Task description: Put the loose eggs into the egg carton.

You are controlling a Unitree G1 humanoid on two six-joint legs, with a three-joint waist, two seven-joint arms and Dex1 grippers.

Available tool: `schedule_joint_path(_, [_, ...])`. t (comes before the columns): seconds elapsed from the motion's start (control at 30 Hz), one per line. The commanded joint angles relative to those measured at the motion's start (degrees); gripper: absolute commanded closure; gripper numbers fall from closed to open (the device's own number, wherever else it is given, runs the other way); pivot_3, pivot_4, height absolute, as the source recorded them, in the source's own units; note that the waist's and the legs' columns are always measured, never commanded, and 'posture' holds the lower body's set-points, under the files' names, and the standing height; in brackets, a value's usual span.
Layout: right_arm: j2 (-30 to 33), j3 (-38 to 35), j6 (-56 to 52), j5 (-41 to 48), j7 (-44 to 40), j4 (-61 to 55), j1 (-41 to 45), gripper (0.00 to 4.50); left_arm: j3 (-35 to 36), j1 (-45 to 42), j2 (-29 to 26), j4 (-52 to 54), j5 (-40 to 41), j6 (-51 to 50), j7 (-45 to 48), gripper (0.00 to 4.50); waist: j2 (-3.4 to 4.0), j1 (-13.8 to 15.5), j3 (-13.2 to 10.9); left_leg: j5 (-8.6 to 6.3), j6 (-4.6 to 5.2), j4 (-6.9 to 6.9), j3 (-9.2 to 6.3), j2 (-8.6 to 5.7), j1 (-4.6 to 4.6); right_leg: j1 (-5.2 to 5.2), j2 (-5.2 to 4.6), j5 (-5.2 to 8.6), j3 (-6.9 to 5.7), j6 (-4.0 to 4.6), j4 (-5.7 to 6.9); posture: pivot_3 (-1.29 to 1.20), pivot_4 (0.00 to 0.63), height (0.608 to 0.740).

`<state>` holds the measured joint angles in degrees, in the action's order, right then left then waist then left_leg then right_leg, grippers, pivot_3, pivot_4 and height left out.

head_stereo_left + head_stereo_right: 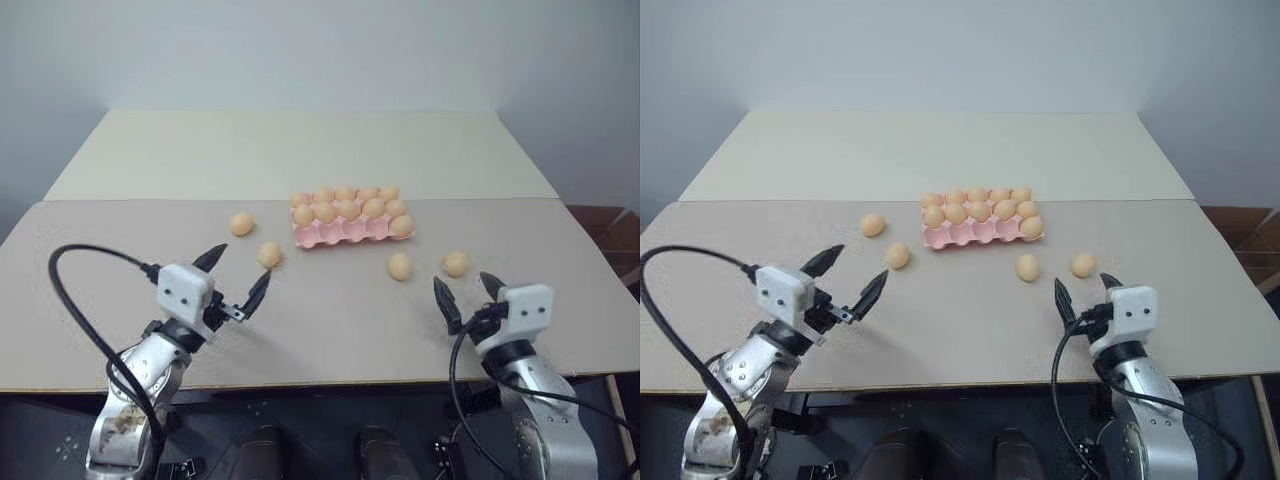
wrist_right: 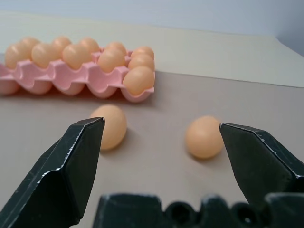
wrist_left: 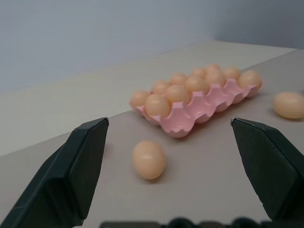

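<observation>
The pink egg carton [image 1: 338,236] lies mid-table, its back two rows filled with eggs and its front row bare except for one egg at the right end. Two loose eggs lie left of it, one farther out [image 1: 241,223] and one nearer [image 1: 270,254]. Two more lie to its front right [image 1: 400,265] [image 1: 456,263]. My left gripper [image 1: 238,272] is open just short of the nearer left egg [image 3: 149,159], pointing toward the carton [image 3: 190,116]. My right gripper [image 1: 463,284] is open and empty, facing the two right eggs [image 2: 110,126] [image 2: 204,137].
The grey-beige table [image 1: 330,320] has its front edge just below both grippers. A paler second tabletop [image 1: 300,150] adjoins it behind the carton, against a plain wall. Black cables loop from both wrists.
</observation>
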<state>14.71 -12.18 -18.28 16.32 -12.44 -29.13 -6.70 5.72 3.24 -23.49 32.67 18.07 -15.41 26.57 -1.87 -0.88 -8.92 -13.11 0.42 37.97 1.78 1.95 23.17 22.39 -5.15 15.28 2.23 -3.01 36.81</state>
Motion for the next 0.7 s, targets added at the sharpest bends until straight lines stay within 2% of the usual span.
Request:
schedule_joint_path(0.03, [0.58,-1.35,-8.47,1.29,4.25,-4.52,3.45,0.00,-0.41,-2.26,-3.60,2.72,4.33,-2.25,5.45,0.03,0.00,0.03,0.00,0.00,0.00,0.00,0.00,0.00,0.00,0.00,0.00,0.00,0.00,0.00,0.02,0.00,0.150,0.740])
schedule_joint_path(0.17, [1.34,-1.42,-20.01,0.74,9.43,-6.28,9.43,0.00,-0.85,-5.91,-7.52,1.34,7.34,-3.96,10.35,0.03,0.00,0.09,0.00,0.00,0.00,-0.02,-0.01,0.00,0.04,0.05,0.00,0.02,-0.02,0.03,0.01,0.00,0.150,0.740])
schedule_joint_path(0.37, [1.88,-0.85,-28.06,-0.82,12.85,-4.64,15.69,0.00,-2.80,-8.41,-9.97,-0.54,7.79,-3.86,15.04,0.03,0.01,0.08,0.00,0.00,0.01,-0.06,0.00,-0.02,0.06,0.07,0.01,0.03,-0.02,0.02,-0.02,0.00,0.150,0.740])
schedule_joint_path(0.7, [3.97,-0.57,-32.88,-4.44,13.71,8.71,24.90,0.00,-4.72,-11.25,-10.34,-3.68,6.98,-2.90,18.85,0.03,0.01,0.05,0.00,0.01,0.01,-0.08,0.17,-0.04,0.11,0.15,0.01,0.03,-0.01,0.01,0.00,0.00,0.150,0.740])
